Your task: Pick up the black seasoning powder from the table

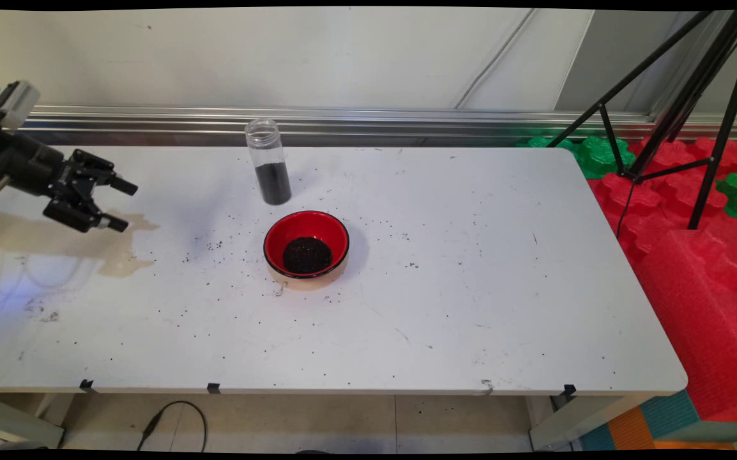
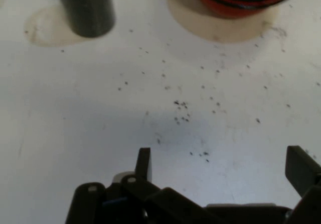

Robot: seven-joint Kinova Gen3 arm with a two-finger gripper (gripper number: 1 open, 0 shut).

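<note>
gripper spread wide, empty | ahead: half-full clear jar, red bowl holding dark grains | neither touched

Blk end effector, two blunt fingers, blk linkage w/ screws.

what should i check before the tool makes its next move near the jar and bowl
1. Tool open and empty: ok, fingers spread, nothing between them.
2. Jar upright, lid off: ok, dark grains fill its lower part.
3. Bowl upright with grains inside: ok.
4. Jar and bowl apart: ok, a gap shows between them.
5. Tool clear of jar and bowl: ok, it hangs well left of both.
6. Table clean: not ok, spilled grains lie scattered.
</note>
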